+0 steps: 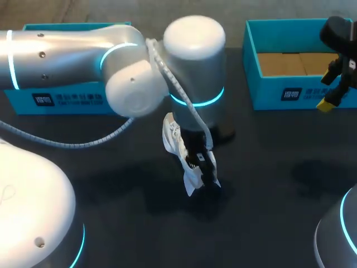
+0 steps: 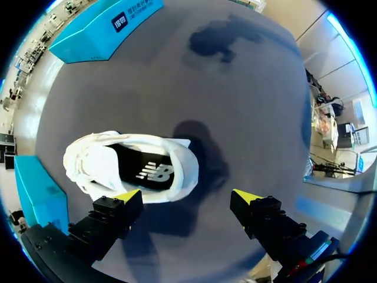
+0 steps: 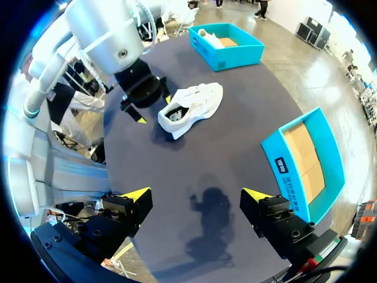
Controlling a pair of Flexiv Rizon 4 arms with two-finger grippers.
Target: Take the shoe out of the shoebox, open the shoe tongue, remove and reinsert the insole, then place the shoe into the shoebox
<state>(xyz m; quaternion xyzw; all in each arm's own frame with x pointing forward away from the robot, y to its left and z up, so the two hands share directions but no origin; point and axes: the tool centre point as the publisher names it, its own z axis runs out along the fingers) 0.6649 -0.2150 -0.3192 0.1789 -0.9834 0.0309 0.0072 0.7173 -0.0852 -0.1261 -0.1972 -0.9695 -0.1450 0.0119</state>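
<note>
shoe (image 3: 191, 106): white, on its sole on the dark table (image 3: 235, 124), dark insole showing in its opening.
left gripper (image 3: 154, 109): just beside the shoe's heel end, yellow tips apart.
right gripper (image 3: 196, 194): well apart from the shoe, fingers spread wide, nothing between them.
near shoebox (image 3: 281, 168): teal, brown card floor, well apart from the shoe.
far shoebox (image 3: 227, 59): teal, beyond the shoe's toe, something white inside.

Dark labels, white print, on left shoebox (image 1: 22, 100) and right shoebox (image 1: 268, 92); unreadable. White logo on shoe (image 2: 88, 159) insole (image 2: 132, 162).
</note>
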